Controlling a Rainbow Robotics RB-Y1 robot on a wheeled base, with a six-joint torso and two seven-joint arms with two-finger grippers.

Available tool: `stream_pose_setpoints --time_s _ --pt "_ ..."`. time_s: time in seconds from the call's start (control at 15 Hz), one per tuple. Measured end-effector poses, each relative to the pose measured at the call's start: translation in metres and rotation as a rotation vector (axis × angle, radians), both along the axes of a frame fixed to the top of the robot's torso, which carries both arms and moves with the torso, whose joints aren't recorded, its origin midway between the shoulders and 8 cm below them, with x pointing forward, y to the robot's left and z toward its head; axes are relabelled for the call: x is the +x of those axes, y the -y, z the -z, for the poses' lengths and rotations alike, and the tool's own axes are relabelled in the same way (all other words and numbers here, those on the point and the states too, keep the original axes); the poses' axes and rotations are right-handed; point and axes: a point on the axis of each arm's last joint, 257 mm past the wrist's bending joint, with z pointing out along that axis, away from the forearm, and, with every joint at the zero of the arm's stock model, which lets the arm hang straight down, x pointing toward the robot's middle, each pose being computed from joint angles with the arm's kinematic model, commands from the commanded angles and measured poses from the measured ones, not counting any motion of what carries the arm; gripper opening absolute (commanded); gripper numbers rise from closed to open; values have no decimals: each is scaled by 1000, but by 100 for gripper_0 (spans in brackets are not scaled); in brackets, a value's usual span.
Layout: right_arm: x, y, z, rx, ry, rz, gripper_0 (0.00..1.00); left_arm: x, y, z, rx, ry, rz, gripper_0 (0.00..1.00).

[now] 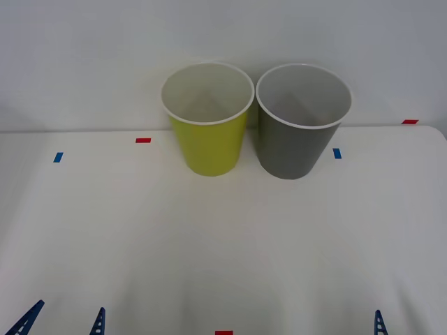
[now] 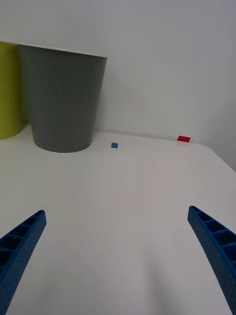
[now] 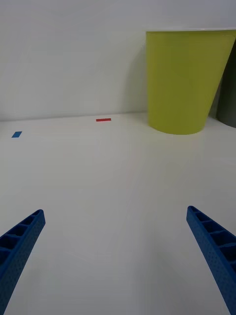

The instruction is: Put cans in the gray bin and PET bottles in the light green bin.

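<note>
Ahead, from above, the light green bin (image 1: 207, 118) and the gray bin (image 1: 302, 120) stand side by side at the far edge of the white table (image 1: 223, 251), against the wall, nothing between them and me. My right gripper (image 2: 118, 256) hangs spread, facing the gray bin near a blue tape mark (image 2: 114, 145). My left gripper (image 3: 115, 256), spread too, faces the light green bin beside a red tape mark (image 3: 103, 119).

Two bins stand upright, just beside each other, at the far edge of the desk (image 1: 223, 244) against the wall: the light green bin (image 1: 208, 132) on the left, the gray bin (image 1: 299, 136) on the right. Both pincers hang at the near edge, left pincer (image 1: 61, 322) and right pincer (image 2: 115, 256), fingers spread wide, well apart from the bins.
</note>
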Motion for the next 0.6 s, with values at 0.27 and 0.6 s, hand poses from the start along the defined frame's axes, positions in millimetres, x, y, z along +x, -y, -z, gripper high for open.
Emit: stream_pose_setpoints --time_s 0.27,0.6 --pt "0 0 0 0 0 0 100 0 0 0 0 0 0 100" --pt "0 0 0 0 0 0 100 0 0 0 0 0 0 100"
